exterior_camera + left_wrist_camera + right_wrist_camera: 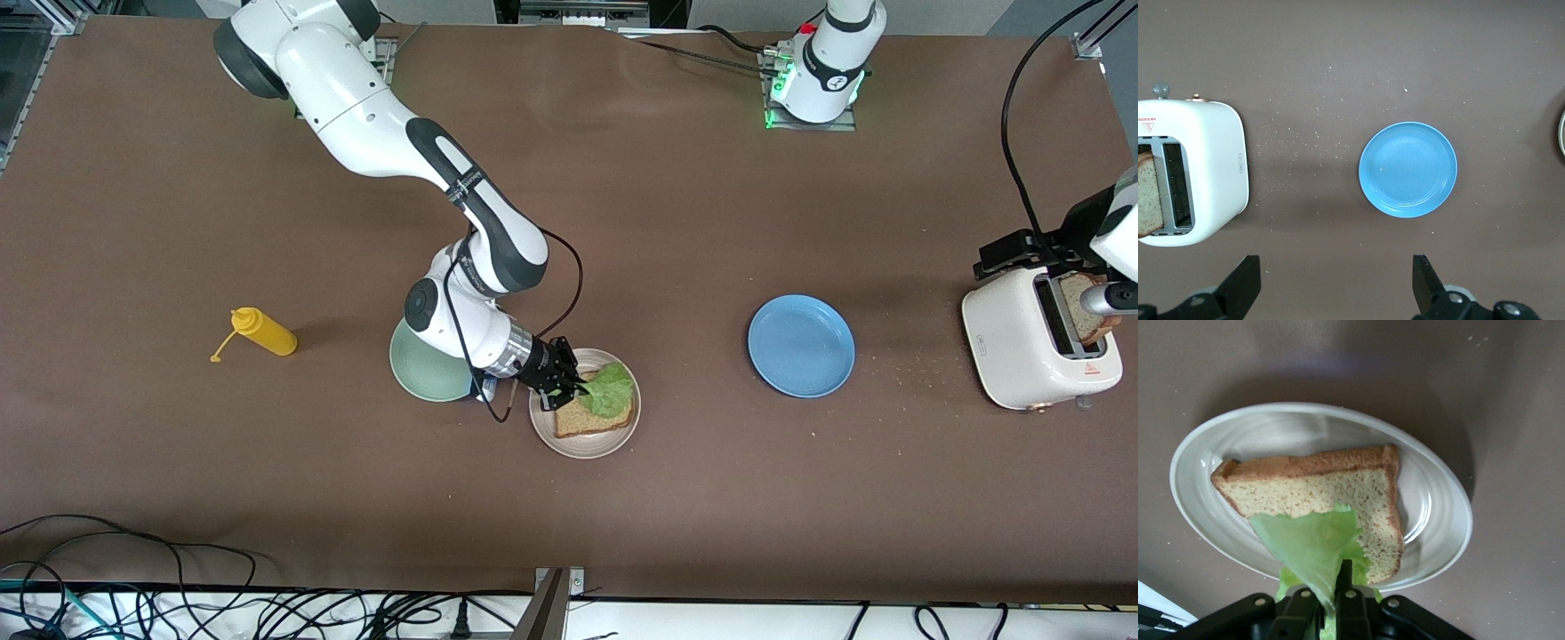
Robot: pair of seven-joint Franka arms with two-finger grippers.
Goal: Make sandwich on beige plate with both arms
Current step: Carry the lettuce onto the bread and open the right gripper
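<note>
Beige plate [584, 444]: perhaps unmarked, unlabelled.

Beige plate [584, 444]: covered by bread slice [594, 416] and lettuce leaf [612, 388]; right gripper [562, 388] low over its rim, pinched on the leaf.
Mint-green plate [425, 373]: beside it, under the right arm.
Blue plate [801, 346]: bare, open table all round.
Toaster [1031, 352]: left gripper [1338, 287] above, jaws spread.

I see the brown table [676, 222] carrying a yellow squeeze bottle [264, 332] lying on its side, a mint-green plate [418, 369] near the beige plate [613, 442], a blue plate [801, 346], scattered crumbs [916, 373] and a white toaster [1022, 351].
</note>
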